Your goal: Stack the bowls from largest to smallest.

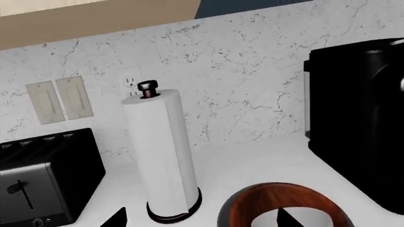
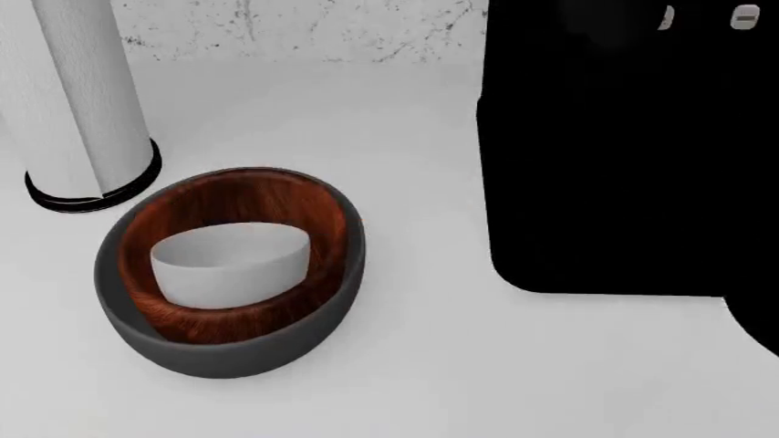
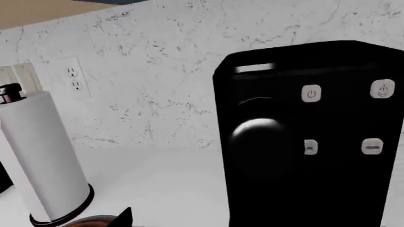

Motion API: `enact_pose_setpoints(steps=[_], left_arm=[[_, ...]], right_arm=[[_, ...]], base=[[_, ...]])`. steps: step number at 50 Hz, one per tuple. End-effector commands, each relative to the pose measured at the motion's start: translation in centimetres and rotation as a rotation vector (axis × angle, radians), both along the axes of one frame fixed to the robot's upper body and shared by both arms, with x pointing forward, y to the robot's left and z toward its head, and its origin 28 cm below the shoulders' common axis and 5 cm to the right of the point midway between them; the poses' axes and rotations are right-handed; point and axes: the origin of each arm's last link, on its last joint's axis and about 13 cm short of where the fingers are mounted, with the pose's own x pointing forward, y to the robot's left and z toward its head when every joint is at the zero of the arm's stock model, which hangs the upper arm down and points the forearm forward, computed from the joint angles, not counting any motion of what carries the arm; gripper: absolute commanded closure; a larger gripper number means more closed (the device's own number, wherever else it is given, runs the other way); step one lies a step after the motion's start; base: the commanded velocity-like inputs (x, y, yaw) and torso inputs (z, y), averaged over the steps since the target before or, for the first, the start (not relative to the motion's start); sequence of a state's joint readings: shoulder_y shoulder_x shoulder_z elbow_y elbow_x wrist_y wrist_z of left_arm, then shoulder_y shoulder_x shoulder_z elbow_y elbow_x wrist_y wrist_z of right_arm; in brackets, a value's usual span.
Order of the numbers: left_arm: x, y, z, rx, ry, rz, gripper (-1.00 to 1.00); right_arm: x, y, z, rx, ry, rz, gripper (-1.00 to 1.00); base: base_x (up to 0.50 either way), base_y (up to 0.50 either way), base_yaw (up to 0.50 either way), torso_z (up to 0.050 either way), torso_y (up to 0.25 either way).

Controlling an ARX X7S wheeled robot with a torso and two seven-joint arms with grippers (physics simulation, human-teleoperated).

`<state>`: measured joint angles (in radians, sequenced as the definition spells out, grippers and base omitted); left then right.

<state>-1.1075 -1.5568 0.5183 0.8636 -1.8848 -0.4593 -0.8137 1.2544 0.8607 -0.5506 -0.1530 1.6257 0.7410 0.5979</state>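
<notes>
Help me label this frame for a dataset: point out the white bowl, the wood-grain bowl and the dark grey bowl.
white bowl [image 2: 232,265], head view, its outer wall.
wood-grain bowl [image 2: 262,203], head view, inner far wall.
dark grey bowl [image 2: 225,354], head view, near outer wall.

Illumination is even, diffuse and bright; shadows on the white counter are soft, renders sharp, without glare.

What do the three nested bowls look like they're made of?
The outer bowl looks like matte dark grey ceramic or stoneware: even colour, no shine. The middle bowl looks like wood: reddish-brown with streaky grain. The inner bowl looks like plain white ceramic or plastic; its smooth, unmarked surface leaves that open.
</notes>
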Motion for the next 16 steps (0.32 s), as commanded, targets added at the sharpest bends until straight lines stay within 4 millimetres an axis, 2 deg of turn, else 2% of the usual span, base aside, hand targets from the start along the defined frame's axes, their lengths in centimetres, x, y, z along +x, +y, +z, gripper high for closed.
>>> enact_pose_setpoints(steps=[1, 4, 6, 16], left_arm=[[-1.5, 1.2, 4.9, -0.001, 0.019, -0.103, -1.00], [-1.5, 1.4, 6.6, -0.052, 0.026, -0.138, -1.00], [-1.4, 1.5, 8.0, -0.016, 0.019, -0.134, -1.00], [0.7, 1.8, 11.6, 0.023, -0.004, -0.130, -1.00]], right_arm=[[-0.5, -3.7, 3.6, -0.023, -0.111, -0.101, -1.00], [-0.3, -4.2, 4.8, -0.016, -0.123, -0.117, -1.00], [-0.2, -4.4, 4.9, -0.031, -0.130, -0.126, -1.00], [-0.1, -4.4, 7.1, -0.035, -0.160, -0.125, -1.00]], base=[[0.00, 0.00, 0.00, 0.000, 0.000], [0.00, 0.00, 0.00, 0.000, 0.000], [0.00, 0.00, 0.00, 0.000, 0.000], [0.00, 0.00, 0.00, 0.000, 0.000]])
